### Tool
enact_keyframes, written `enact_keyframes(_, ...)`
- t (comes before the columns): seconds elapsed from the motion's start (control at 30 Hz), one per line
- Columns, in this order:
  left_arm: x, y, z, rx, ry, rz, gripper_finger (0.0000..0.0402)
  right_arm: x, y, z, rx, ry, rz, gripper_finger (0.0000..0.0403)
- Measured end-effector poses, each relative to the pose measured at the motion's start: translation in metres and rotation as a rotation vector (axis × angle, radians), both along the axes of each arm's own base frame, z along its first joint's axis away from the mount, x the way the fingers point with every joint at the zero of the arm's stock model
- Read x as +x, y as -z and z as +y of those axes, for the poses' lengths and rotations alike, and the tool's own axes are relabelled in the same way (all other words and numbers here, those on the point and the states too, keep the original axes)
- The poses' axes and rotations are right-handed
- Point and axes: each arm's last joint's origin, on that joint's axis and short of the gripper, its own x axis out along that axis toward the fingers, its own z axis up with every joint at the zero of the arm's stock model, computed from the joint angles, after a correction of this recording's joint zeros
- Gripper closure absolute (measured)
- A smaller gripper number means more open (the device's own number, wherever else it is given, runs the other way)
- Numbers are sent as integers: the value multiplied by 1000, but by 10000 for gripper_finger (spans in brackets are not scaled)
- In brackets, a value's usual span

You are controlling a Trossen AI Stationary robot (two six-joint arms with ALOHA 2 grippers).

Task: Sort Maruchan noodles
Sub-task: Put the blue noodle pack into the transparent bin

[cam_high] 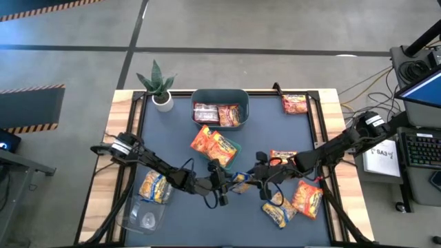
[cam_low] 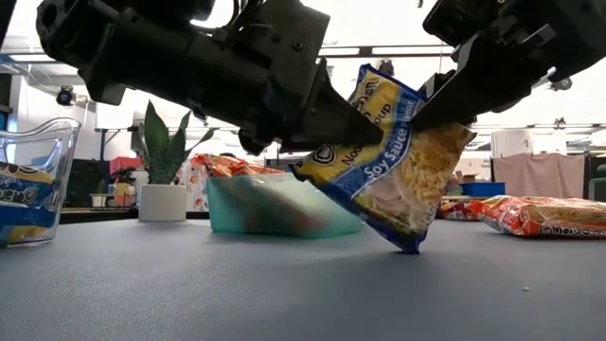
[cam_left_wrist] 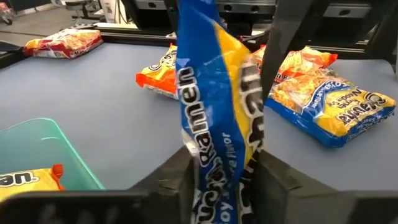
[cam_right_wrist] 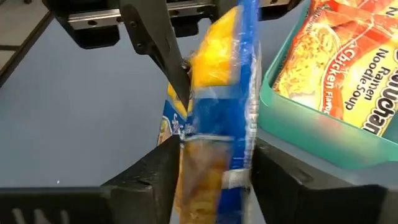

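Between my two grippers a yellow-and-blue Maruchan noodles packet stands on edge and tilted, near the table's middle front. My left gripper reaches in from the left, my right gripper from the right, both shut on it. Orange packets lie on the small green tray. Dark red ones lie in the grey-teal tub. More packets lie at the right and far right. One yellow packet sits in a clear bin. My left gripper pinches the packet between its two fingers at the upper left edge, coming nearly level from the table's left. My right gripper pinches the packet's upper right end between its two fingers, slanting down from the right. The packet hangs tilted, its flat faces upright. Whether its lower corner touches the table I cannot tell.
A potted plant stands at the far left corner. The green tray lies just behind the held packet. The clear bin stands at the near left. Bare tabletop lies left of the tray and along the near edge.
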Motion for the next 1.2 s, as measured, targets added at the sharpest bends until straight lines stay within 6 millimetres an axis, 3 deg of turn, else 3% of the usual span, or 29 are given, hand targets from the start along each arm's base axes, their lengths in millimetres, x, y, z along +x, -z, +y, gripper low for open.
enact_keyframes(0.2,-2,-5,-4,-5,26,0,357,-2,-7,0,35,5,-21,184)
enact_keyframes(0.47,-17,-39,-13,26,70,20,362,-10,-45,-4,40,-23,-151,122)
enact_keyframes(0.67,-42,-90,-25,47,133,68,363,-25,-76,-10,11,-55,-275,101)
enact_keyframes(0.87,-79,-146,-39,39,182,222,363,-37,-95,-16,-12,-72,-363,100)
enact_keyframes(1.2,-138,-220,-48,177,159,666,363,-37,-98,-17,-51,-73,-387,105)
